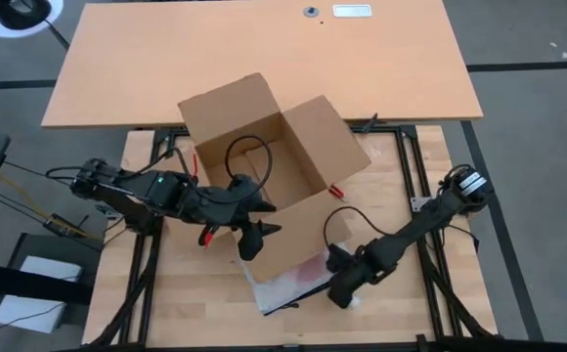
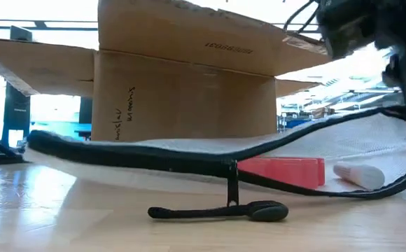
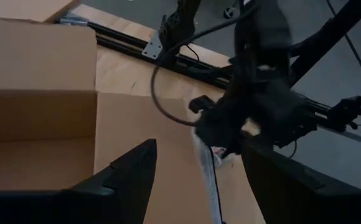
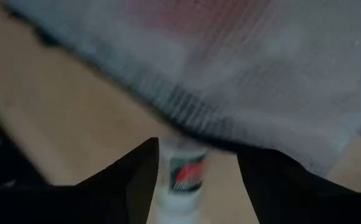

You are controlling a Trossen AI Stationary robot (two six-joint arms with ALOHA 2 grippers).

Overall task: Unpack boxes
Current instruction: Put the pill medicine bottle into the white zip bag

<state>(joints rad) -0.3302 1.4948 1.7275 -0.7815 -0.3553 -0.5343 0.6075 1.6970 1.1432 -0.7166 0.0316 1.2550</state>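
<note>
Open brown carton (image 1: 264, 161) mid-table, my left gripper (image 1: 254, 235) spread wide at its near wall, my right gripper (image 1: 347, 293) parted over a small white tube (image 4: 180, 180) beside the clear zip bag (image 1: 288, 284)

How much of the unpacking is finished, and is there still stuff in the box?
Done: the cardboard box stands with its flaps open, and a clear zip bag with something red in it lies on the table beside it. In hand: the right gripper is open over a small white tube by the bag; the left gripper, open, is at the box's near wall. Left: the box floor looks bare.
</note>
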